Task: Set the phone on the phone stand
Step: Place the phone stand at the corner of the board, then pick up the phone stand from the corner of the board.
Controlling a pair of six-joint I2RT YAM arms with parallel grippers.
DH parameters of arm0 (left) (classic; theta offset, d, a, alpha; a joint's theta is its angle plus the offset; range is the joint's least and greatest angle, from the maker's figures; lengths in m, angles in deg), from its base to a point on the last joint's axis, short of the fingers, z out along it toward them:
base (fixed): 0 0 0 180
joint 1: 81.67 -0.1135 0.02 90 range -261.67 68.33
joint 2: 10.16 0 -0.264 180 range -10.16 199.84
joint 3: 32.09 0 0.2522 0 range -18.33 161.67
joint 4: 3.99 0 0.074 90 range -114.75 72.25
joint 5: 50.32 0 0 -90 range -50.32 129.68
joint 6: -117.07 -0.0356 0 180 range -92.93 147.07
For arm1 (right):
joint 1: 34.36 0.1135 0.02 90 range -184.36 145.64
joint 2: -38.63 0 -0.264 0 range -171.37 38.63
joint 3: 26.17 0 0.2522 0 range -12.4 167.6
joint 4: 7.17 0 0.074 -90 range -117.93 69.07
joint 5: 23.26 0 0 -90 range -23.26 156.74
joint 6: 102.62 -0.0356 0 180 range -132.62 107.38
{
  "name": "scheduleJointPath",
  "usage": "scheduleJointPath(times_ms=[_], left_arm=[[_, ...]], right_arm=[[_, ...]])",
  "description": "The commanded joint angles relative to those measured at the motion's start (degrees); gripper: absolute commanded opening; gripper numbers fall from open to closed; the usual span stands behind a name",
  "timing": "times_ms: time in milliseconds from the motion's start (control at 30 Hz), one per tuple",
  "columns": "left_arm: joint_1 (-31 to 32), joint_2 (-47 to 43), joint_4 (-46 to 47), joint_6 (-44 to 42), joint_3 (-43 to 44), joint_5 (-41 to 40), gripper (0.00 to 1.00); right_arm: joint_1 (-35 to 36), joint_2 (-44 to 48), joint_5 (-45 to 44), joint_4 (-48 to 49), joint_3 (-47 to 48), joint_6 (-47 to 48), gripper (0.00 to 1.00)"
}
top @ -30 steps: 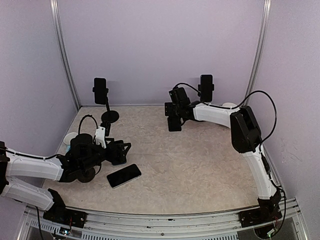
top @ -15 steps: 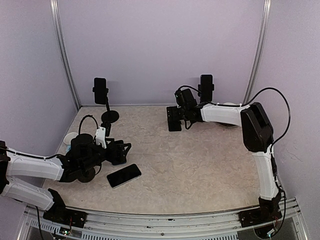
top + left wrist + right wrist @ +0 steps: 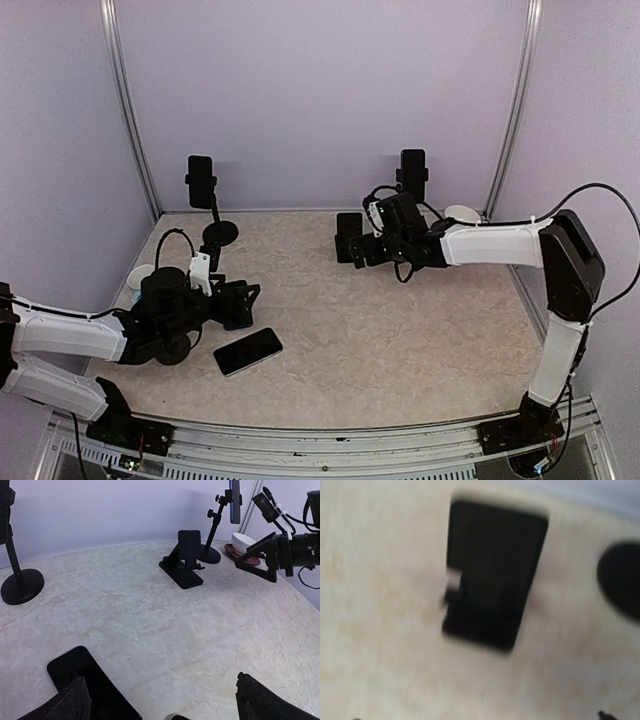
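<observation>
Here the left fingers (image 3: 70, 705) stand spread wide with nothing between them. The left gripper (image 3: 240, 303) hovers just beside the phone (image 3: 248, 351), which lies flat on the table (image 3: 400, 340). It looks thin, stiff and slick, so pinching across its long edges seems best. The right gripper (image 3: 368, 246), seemingly spread too, sits by the phone stand (image 3: 348, 236), well apart.

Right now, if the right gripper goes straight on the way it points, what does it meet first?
Probably the low black stand, just ahead of the right gripper; depth is unclear.
</observation>
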Motion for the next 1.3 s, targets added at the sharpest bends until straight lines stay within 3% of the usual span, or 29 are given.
scheduleJointPath(times_ms=[0, 133, 400, 667, 767, 1000, 1100, 1267], left_arm=[[0.5, -0.4, 1.6, -0.4, -0.4, -1.1, 0.99], [2.3, -1.6, -2.8, 2.3, 2.8, -5.4, 0.99], [13.3, -5.6, -33.8, 18.9, 18.6, -32.3, 0.99], [21.2, -5.3, -57.2, 48.1, 25.1, -46.1, 0.99], [23.7, -1.3, -70.9, 61.7, 29.4, -50.7, 0.99], [26.7, 16.0, -109.2, 99.5, 44.1, -53.0, 0.99], [27.3, 20.7, -110.8, 101.1, 46.1, -52.3, 0.99], [27.3, 20.0, -110.9, 108.3, 42.6, -50.9, 0.99]], right_arm=[[0.5, 5.2, 3.3, 1.4, -8.2, 0.6, 1.0], [1.2, 9.5, 4.9, 2.6, -14.7, 0.0, 1.0], [2.7, 14.3, 6.1, 5.6, -22.4, 0.1, 1.0], [3.7, 17.2, 9.1, 6.7, -23.4, -0.4, 1.0], [3.8, 17.1, 9.3, 7.3, -23.9, -0.3, 1.0], [3.8, 16.9, 10.1, 8.8, -25.3, -0.8, 1.0], [3.8, 17.2, 10.1, 8.8, -25.5, -0.7, 1.0], [3.8, 17.1, 10.1, 9.2, -25.7, -0.9, 1.0]])
